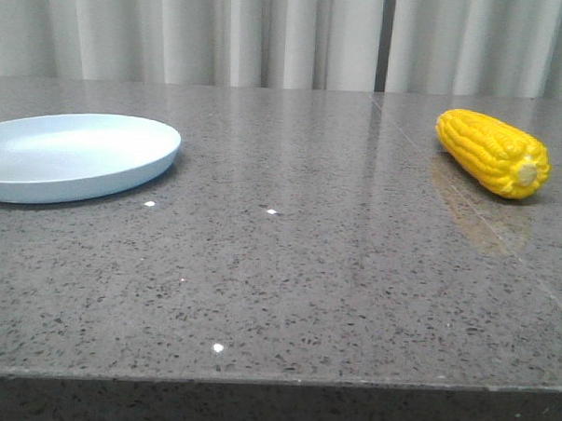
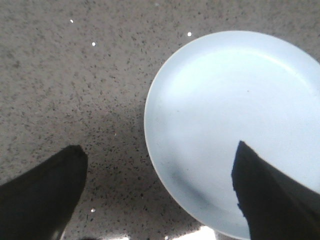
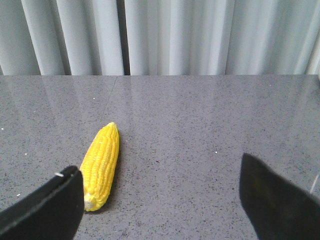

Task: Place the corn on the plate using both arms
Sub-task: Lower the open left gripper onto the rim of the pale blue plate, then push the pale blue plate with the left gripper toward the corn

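The yellow corn [image 1: 493, 152] lies on the grey table at the right, its pale stub end toward the front. The pale blue plate [image 1: 73, 155] sits empty at the left. Neither arm shows in the front view. In the left wrist view my left gripper [image 2: 159, 162] is open above the table, one finger over the plate [image 2: 235, 120] and the other over bare table. In the right wrist view my right gripper [image 3: 160, 192] is open and empty. The corn [image 3: 101, 165] lies just beyond one fingertip, outside the jaws.
The speckled grey stone table [image 1: 287, 276] runs to a front edge low in the front view. Pale curtains [image 1: 289, 34] hang behind the table's far edge.
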Motion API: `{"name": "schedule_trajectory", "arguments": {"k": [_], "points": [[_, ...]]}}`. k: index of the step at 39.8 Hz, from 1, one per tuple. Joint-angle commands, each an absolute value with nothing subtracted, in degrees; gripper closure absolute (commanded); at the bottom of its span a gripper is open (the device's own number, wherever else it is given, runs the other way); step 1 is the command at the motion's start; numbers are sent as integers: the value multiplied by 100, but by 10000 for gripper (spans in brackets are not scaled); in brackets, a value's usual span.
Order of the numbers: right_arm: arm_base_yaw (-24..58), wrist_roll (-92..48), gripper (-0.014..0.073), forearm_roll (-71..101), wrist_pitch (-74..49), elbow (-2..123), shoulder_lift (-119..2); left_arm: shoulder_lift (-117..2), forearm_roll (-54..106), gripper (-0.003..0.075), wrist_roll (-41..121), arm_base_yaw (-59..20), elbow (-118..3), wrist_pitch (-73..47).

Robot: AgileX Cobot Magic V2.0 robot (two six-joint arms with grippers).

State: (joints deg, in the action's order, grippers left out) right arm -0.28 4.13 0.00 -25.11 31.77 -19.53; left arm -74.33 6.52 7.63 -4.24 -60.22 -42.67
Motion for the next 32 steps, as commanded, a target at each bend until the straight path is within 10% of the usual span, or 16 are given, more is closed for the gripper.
{"name": "schedule_trajectory", "arguments": {"k": [1, 21, 32], "points": [[-57, 387, -56, -82, -2037, 3376, -2046, -7831, 777, 155, 704, -468, -6521, -4279], [-57, 387, -56, -82, -2037, 3376, -2046, -9071, 801, 169, 704, -650, -6867, -4165], [-57, 387, -56, -82, -2037, 3376, -2046, -9108, 870, 647, 704, -664, -6867, -4213]]}}
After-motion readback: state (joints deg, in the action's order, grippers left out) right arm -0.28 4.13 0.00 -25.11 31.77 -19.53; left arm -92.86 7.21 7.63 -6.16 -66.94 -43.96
